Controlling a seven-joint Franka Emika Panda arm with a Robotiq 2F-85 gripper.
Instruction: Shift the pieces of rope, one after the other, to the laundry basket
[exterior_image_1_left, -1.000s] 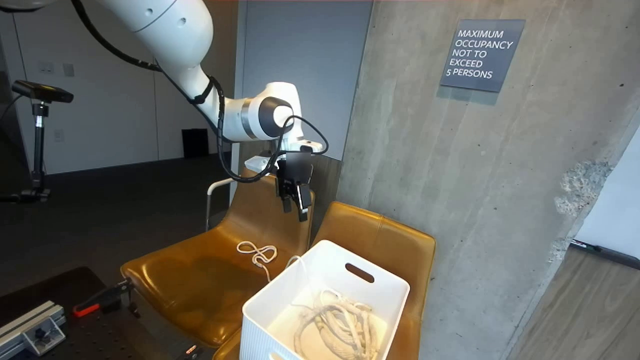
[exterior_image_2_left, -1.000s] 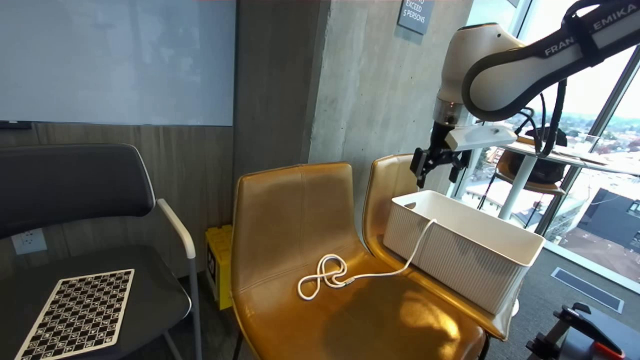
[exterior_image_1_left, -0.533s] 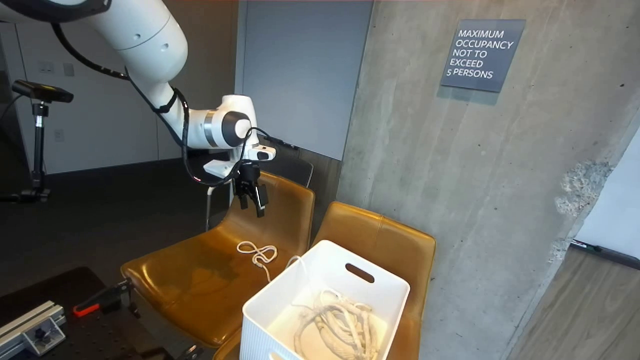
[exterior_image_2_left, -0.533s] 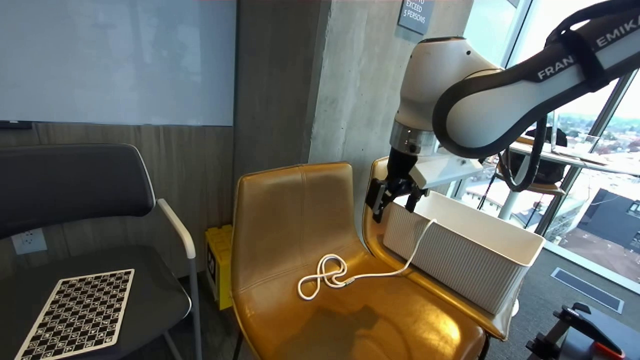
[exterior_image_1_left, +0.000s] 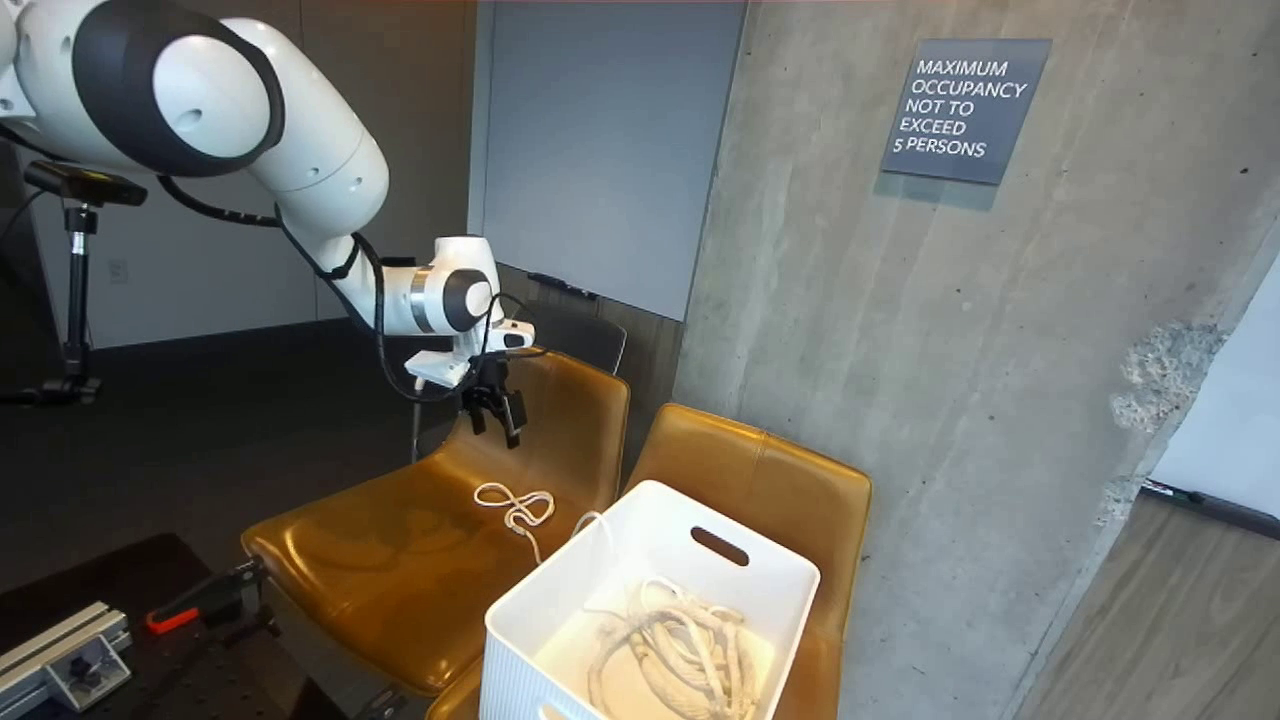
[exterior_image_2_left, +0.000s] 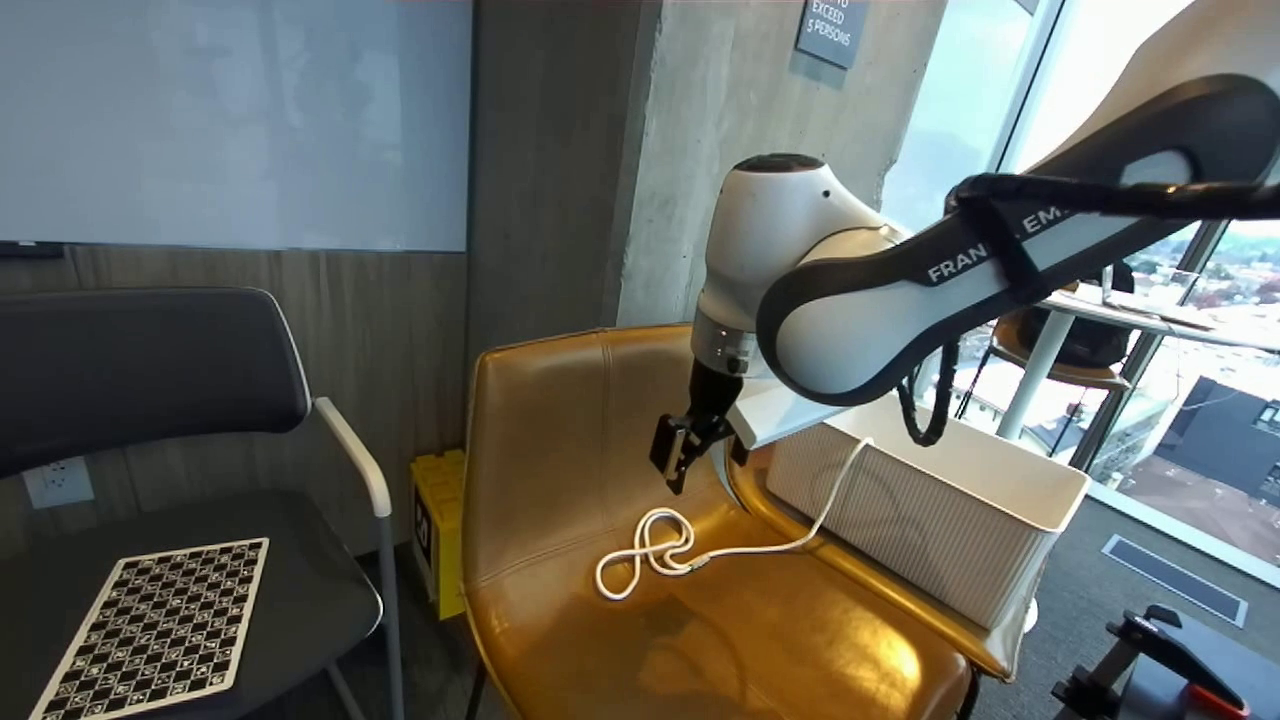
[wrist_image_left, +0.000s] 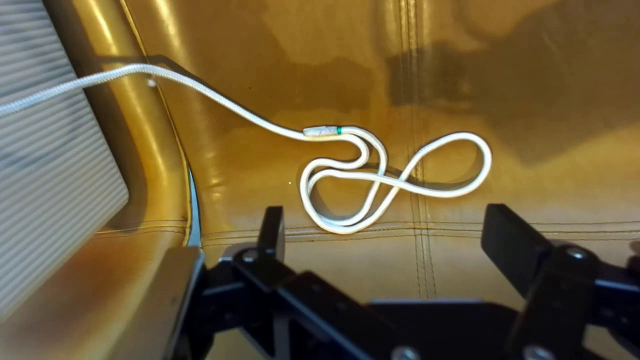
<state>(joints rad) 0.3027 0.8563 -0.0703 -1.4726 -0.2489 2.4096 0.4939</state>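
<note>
Daylight comes through the window (exterior_image_2_left: 1075, 80), bleached nearly white in an exterior view. There, the whiteboard (exterior_image_2_left: 230, 120) carries hazy reflections, and a strong glare spot sits on the chair (exterior_image_2_left: 780, 620) near a soft shadow. In an exterior view the far floor (exterior_image_1_left: 220, 440) is almost black. In the wrist view the rope (wrist_image_left: 350, 174) is crisp and bright, with thin shadows beside it; the near gripper (wrist_image_left: 384, 219) is slightly blurred.

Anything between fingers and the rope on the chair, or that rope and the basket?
Nothing visible between the open fingers and the rope. Toward the laundry basket, its side wall stands in the way; the rope crosses over it.
</note>
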